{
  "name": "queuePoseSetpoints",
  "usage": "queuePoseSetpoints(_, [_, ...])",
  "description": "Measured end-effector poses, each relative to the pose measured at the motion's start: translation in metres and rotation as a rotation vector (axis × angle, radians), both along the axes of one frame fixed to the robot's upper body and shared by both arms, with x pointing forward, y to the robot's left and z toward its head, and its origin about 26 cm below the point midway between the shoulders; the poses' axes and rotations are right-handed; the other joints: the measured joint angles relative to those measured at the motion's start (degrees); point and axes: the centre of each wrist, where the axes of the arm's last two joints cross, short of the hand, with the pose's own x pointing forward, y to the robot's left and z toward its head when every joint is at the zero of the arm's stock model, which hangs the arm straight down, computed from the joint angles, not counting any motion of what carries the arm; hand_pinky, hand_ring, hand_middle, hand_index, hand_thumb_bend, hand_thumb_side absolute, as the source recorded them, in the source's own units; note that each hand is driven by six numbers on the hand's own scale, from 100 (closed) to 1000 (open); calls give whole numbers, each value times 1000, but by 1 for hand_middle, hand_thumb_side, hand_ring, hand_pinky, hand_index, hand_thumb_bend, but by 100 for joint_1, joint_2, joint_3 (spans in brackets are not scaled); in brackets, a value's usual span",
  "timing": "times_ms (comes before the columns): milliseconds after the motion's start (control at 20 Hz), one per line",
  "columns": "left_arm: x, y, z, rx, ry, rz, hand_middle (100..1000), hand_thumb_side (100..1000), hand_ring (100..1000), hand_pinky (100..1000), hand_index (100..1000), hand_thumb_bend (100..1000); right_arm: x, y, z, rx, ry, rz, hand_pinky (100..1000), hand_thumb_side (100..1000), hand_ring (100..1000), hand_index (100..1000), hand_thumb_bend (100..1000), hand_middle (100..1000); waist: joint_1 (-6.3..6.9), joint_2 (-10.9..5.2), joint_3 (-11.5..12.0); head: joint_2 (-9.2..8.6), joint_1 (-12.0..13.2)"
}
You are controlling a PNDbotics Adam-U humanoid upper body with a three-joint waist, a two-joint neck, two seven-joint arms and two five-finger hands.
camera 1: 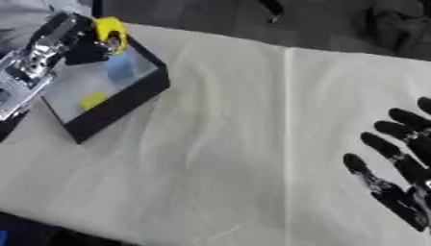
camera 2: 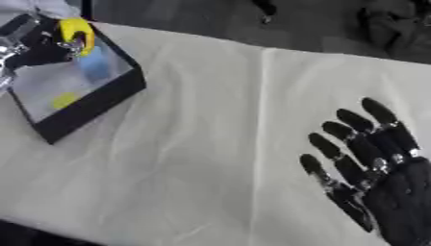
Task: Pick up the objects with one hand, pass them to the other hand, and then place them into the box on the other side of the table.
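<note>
My left hand [camera 2: 46, 45] held a yellow object [camera 2: 76, 30] over the box [camera 1: 126, 98].

The black-walled box sat at the bench's [camera 1: 252, 144] far left corner – inside it lay a blue piece [camera 1: 120, 67] and a small yellow piece [camera 1: 93, 100]. My left fingers were curled round the yellow object above the box's far edge. Well right of the box, my right hand [camera 2: 383, 178] hovered open – fingers straight and spread.

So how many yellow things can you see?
2. One yellow object is held in the left hand above the box. A smaller yellow piece lies inside the box, beside a blue one. The hand may hide more.
</note>
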Motion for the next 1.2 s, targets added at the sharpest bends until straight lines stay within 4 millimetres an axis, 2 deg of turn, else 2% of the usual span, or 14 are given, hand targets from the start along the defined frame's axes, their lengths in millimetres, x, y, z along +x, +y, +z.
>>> queuePoseSetpoints(50, [1,1,-1,1,1,1,230,269,1000,825,438,100,0,0,0,1,-1,-1,841,100,712,681,548,616,0,0,0,0,0])
queuePoseSetpoints(100, [1,2,-2,4,3,4,434,100,1000,878,639,100,0,0,0,2,-2,-2,834,100,709,680,550,615,-2,4,0,-2,1])
queuePoseSetpoints(200, [3,8,-9,16,26,34,530,100,1000,936,739,100,0,-1,1,11,-14,-5,832,100,708,680,551,615,-21,26,-13,-20,12])
queuePoseSetpoints(300, [4,14,-13,35,50,69,538,100,1000,940,747,100,1,-2,2,19,-25,-4,832,100,708,680,551,615,-48,37,-23,-47,35])
queuePoseSetpoints(350, [5,16,-14,46,60,84,648,146,1000,984,850,249,1,-2,2,23,-31,-3,830,100,707,681,553,615,-48,37,-23,-48,46])
queuePoseSetpoints(450, [6,19,-16,73,80,107,656,371,1000,996,850,409,1,-2,2,29,-34,0,828,100,707,681,553,615,-36,37,-24,-49,59])
queuePoseSetpoints(500, [6,20,-17,88,89,115,661,411,1000,1000,851,451,1,-2,2,32,-33,1,829,100,707,681,553,615,-33,37,-25,-49,65])
queuePoseSetpoints(650, [7,22,-17,130,106,137,674,444,1000,1000,864,517,1,-2,3,37,-35,4,830,100,707,682,556,615,-28,37,-30,-49,79])
queuePoseSetpoints(1050, [6,25,-12,225,98,192,655,414,1000,1000,856,414,3,-6,5,62,-50,-8,821,100,705,682,562,615,37,33,-38,-47,95])
queuePoseSetpoints(1100, [6,26,-11,230,96,195,647,401,1000,1000,850,373,3,-6,6,65,-52,-11,821,100,704,682,562,615,50,32,-37,-46,95])
queuePoseSetpoints(1150, [6,26,-11,231,96,195,635,394,1000,995,836,280,3,-7,6,68,-54,-12,819,100,704,682,562,615,57,31,-36,-45,94])
queuePoseSetpoints(1200, [6,25,-10,226,95,194,621,556,1000,984,823,190,3,-7,7,72,-56,-13,815,100,702,681,535,615,58,29,-36,-45,92])
